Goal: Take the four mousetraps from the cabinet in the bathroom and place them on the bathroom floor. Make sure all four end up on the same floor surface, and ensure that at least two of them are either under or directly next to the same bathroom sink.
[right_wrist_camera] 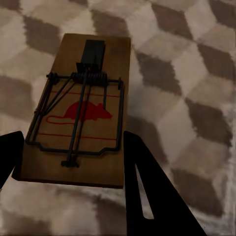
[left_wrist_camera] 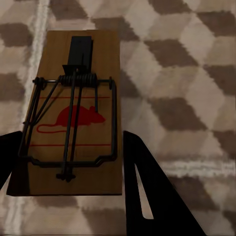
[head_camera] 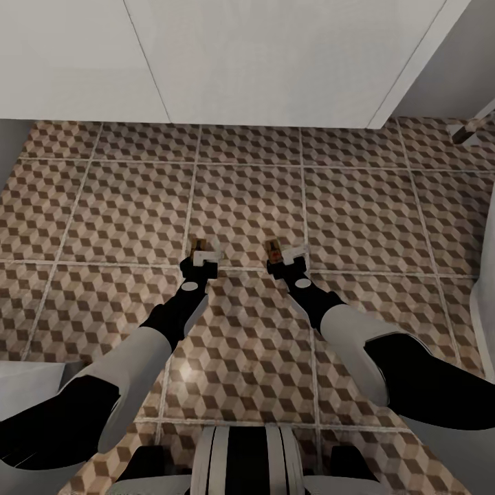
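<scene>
Two mousetraps are held low over the cube-patterned bathroom floor (head_camera: 103, 206). My left gripper (head_camera: 199, 260) is shut on one mousetrap (head_camera: 199, 244), a tan board with a dark spring bar and a red mouse print (left_wrist_camera: 73, 113), pinched at its near end between black fingers (left_wrist_camera: 147, 196). My right gripper (head_camera: 285, 261) is shut on the other mousetrap (head_camera: 273, 249), which the right wrist view shows tilted a little above the tiles (right_wrist_camera: 81, 108) with a shadow beneath it. The white boxy sink (head_camera: 275, 62) spans the far side, just beyond both traps. The cabinet is out of view.
A grey wall (head_camera: 454, 62) stands right of the sink, with a chrome fitting (head_camera: 474, 130) low beside it. A white curved rim (head_camera: 487, 289) runs along the right edge. A white block (head_camera: 27, 385) sits at the near left. My base (head_camera: 247, 460) is at the bottom.
</scene>
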Available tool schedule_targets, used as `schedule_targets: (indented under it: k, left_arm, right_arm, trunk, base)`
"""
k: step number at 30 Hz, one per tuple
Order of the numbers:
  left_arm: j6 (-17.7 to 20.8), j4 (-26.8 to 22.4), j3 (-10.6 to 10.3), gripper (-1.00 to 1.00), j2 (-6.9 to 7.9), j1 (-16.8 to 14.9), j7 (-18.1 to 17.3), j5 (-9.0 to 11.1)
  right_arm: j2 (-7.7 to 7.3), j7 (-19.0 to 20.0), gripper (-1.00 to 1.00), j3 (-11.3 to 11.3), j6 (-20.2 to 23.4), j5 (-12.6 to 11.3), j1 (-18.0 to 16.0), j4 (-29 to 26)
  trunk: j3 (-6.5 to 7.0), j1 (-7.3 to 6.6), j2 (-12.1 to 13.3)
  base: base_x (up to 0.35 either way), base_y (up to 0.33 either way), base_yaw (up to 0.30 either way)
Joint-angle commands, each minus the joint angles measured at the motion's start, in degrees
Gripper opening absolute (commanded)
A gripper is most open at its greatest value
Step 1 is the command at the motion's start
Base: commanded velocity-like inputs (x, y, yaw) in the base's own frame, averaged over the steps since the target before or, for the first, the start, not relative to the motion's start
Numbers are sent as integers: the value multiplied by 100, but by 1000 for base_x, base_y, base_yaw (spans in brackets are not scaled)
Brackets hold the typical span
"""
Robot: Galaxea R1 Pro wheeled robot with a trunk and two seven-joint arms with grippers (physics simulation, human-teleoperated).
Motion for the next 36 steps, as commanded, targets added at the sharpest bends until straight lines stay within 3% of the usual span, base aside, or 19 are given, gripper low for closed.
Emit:
schedule_targets:
  k: [1, 6, 15, 23, 29, 36]
  left_arm:
    - [6, -4, -49, -100, 5, -4, 59, 33]
    - [-226, 1, -49, -100, 3, -4, 59, 33]
    - [-311, -22, -55, -100, 3, -5, 59, 33]
    - [-333, -55, -57, -100, 3, -3, 55, 33]
    - [-620, -37, -64, -100, 3, -5, 54, 33]
    - [-706, -33, -66, -100, 3, 13, 50, 33]
  right_arm:
    - [2, -22, -100, 8, -16, 40, -4, 9]
    - [2, -22, -100, 9, -24, 40, -4, 9]
    - [2, -22, -100, 5, -187, 47, -4, 0]
    - [2, -22, -100, 9, -602, 49, -4, -23]
    - [2, -22, -100, 12, -1045, 44, -4, -12]
    - [2, -22, -100, 13, -1169, 49, -4, -9]
  trunk:
    - [-25, 1, -3]
    - [-136, 14, -9]
    - [-336, 37, -21]
    - [-339, 50, -28]
    - [-339, 50, -28]
    - [-339, 50, -28]
  base:
    - [0, 0, 0]
    - [0, 0, 0]
    - [0, 0, 0]
    - [0, 0, 0]
    - [0, 0, 0]
    - [0, 0, 0]
